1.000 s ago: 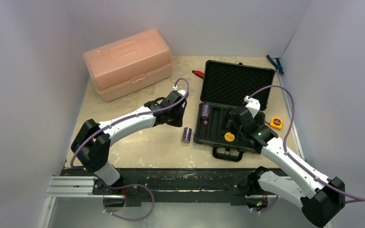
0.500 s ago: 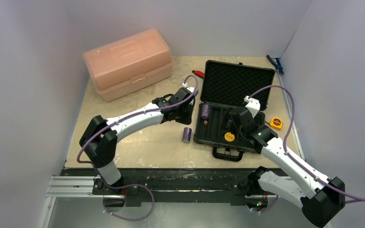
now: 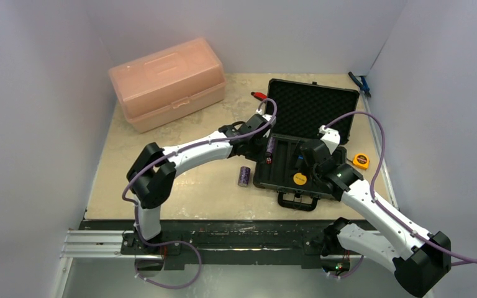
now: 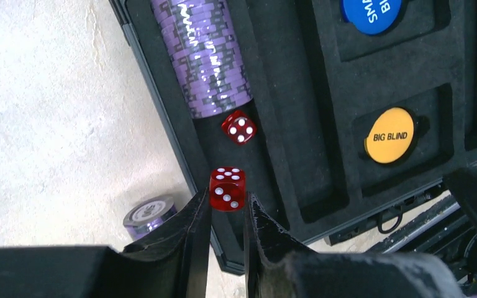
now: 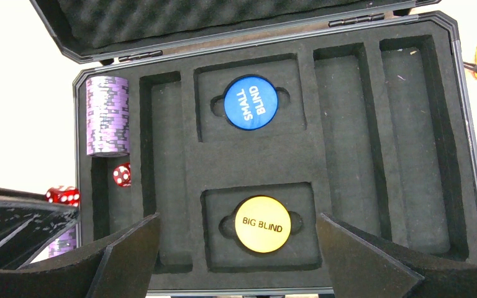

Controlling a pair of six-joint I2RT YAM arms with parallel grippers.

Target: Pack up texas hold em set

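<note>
Right gripper (image 5: 238,217) hovers over the near half of the open case (image 5: 341,136), fingers spread wide, holding nothing. Below it the orange disc (image 5: 263,224) sits in its round pocket.

Loose chip stack (image 3: 244,176) lies on its side on the table (image 3: 161,155), just beside the case's left wall, not yet packed.

Left gripper (image 4: 226,211) is pinched on a red die (image 4: 227,189), held above the case's left rim at the near end of the leftmost slot. Further along that slot lie the second die (image 4: 238,126), then the packed stack (image 4: 205,62), the two nearly touching. Blue disc (image 5: 254,102) is in the far pocket.

Step in hand, as I judge it: dropping the held die into the slot. Next move calls for a small shift inward past the rim, then opening the fingers low so the die doesn't bounce out. After that come the loose stack and closing the lid (image 3: 313,108).

Tape measure (image 3: 361,161) is right of the case; pink box (image 3: 168,81) is far left.
</note>
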